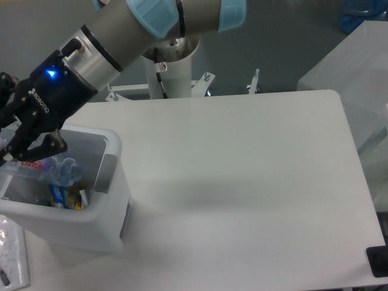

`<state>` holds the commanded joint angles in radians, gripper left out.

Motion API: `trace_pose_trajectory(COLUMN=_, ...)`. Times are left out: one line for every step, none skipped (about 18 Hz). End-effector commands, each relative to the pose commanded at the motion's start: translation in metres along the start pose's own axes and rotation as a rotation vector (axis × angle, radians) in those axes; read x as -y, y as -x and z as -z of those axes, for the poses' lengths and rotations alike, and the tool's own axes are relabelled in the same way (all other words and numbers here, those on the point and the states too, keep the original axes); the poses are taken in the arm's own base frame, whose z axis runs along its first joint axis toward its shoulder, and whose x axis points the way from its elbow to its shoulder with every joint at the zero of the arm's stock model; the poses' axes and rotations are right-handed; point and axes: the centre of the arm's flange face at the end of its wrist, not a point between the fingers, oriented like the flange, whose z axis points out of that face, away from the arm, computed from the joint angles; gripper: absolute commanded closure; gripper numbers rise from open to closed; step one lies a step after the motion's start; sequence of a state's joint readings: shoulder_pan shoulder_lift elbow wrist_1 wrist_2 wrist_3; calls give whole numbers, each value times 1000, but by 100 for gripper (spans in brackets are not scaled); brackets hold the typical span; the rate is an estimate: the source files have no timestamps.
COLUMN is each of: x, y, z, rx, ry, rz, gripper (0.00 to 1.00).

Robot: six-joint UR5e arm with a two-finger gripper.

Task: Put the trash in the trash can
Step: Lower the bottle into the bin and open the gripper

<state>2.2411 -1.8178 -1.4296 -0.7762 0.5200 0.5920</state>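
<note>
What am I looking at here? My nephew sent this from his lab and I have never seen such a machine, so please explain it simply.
It is one picture from a fixed camera looking down at a white table. The grey tube with light-blue rings coming in from the top is a robot arm. At its end, on the far left, sits a black gripper with two fingers and a small blue light. It is holding a squashed clear plastic bottle over the open white trash can, so the bottle hangs partly inside the opening. Colourful wrappers already lie at the bottom of the can. At the lower left edge there is a crumpled clear wrapper on the table beside the can. The rest of the tabletop in view is bare.
</note>
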Motion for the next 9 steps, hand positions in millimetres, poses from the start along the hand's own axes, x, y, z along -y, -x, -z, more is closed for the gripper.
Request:
trace_pose_trajectory(x=-5, y=2, z=-1, rx=-2, ry=4, rz=-1, gripper=3)
trace_pose_trajectory(x=-12, y=5, z=-2, rx=-1, ry=9, rz=1, gripper=0)
trace_pose_trajectory(x=-17, y=7, z=-2, rx=-1, ry=13, rz=5, gripper=0)
trace_pose_trajectory(x=-22, y=8, z=-1, rx=1, ry=16, rz=9, gripper=0)
trace_pose_trajectory(x=-23, y=6, z=2, rx=5, ry=15, rz=1, gripper=0)
trace_pose_trajectory(x=-25, y=9, z=11, rx=18, ry=13, rz=-4, gripper=0)
trace_pose_trajectory(x=-29, y=18, z=29, rx=51, ry=7, rz=-3, gripper=0)
trace_pose_trajectory(x=-32, y=24, z=39, rx=74, ry=7, rz=6, gripper=0)
trace_pose_trajectory(x=-37, y=36, z=52, rx=100, ry=4, rz=21, gripper=0)
